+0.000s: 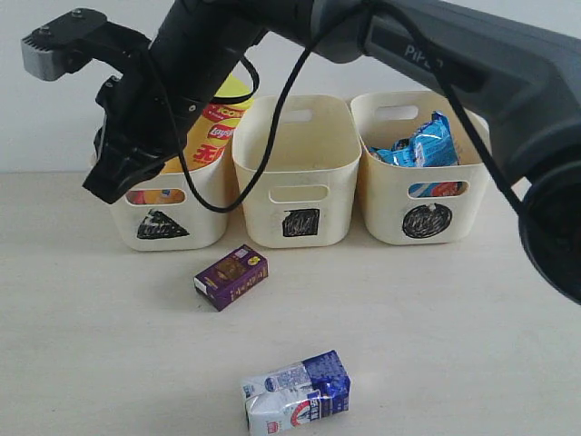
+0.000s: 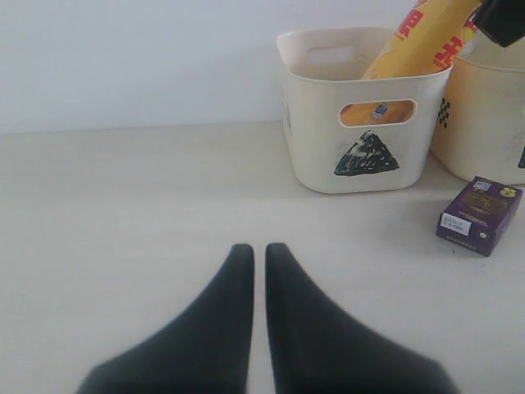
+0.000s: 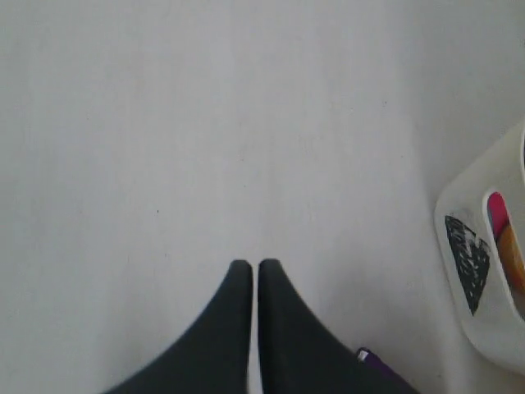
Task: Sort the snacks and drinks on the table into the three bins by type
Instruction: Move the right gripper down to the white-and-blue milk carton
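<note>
Three cream bins stand in a row: the triangle bin [image 1: 213, 232], the square bin [image 1: 263, 195] and the circle bin [image 1: 381, 218]. A yellow crisp tube [image 1: 211, 127] leans in the triangle bin, and something pink [image 3: 496, 212] shows through its handle cut-out. A blue bag [image 1: 422, 145] lies in the circle bin. The purple box [image 1: 231, 277] and the blue-and-white milk carton [image 1: 297, 393] lie on the table. My right gripper [image 1: 102, 189] hangs shut and empty by the triangle bin's front left corner. My left gripper [image 2: 253, 248] is shut and empty well above the table.
My right arm [image 1: 436, 45] reaches across from the upper right, above all three bins, trailing a black cable [image 1: 272, 136]. The left wrist view shows the triangle bin [image 2: 316, 123] and the purple box [image 2: 480, 215] ahead of the left gripper.
</note>
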Available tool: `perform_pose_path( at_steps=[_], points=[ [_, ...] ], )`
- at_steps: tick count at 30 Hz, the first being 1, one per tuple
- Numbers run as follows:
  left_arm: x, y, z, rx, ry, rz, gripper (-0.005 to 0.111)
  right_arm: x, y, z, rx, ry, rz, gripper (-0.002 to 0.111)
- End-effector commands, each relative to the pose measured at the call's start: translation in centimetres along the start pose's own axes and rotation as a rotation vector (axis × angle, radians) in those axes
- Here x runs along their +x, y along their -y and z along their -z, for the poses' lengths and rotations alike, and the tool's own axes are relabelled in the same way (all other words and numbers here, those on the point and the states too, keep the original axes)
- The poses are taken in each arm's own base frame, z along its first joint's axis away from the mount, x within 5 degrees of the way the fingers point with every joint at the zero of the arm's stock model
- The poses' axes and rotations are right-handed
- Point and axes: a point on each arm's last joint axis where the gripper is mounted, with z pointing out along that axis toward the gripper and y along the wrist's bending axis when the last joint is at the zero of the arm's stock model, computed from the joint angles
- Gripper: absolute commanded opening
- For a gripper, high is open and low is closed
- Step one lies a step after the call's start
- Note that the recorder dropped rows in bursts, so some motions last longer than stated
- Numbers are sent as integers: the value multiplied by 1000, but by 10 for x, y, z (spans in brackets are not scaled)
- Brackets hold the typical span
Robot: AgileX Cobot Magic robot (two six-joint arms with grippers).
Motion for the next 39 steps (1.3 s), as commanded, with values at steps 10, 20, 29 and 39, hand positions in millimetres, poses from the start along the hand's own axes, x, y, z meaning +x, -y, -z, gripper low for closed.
perform_pose_path(
  at_steps=[10, 20, 29, 39],
  points=[
    [0, 0, 0, -1, 6, 14, 4, -13, -44, -16, 83, -194, 248, 0],
    [1, 0, 0, 0, 4, 15, 4, 37, -70, -8, -56, -366, 367, 0],
    [0, 0, 0, 0, 7, 15, 4, 98, -62, -23, -104, -612, 406, 0],
    [0, 0, 0, 0, 7, 15, 4, 140, -35, -14, -215, -517, 214, 20]
  ],
)
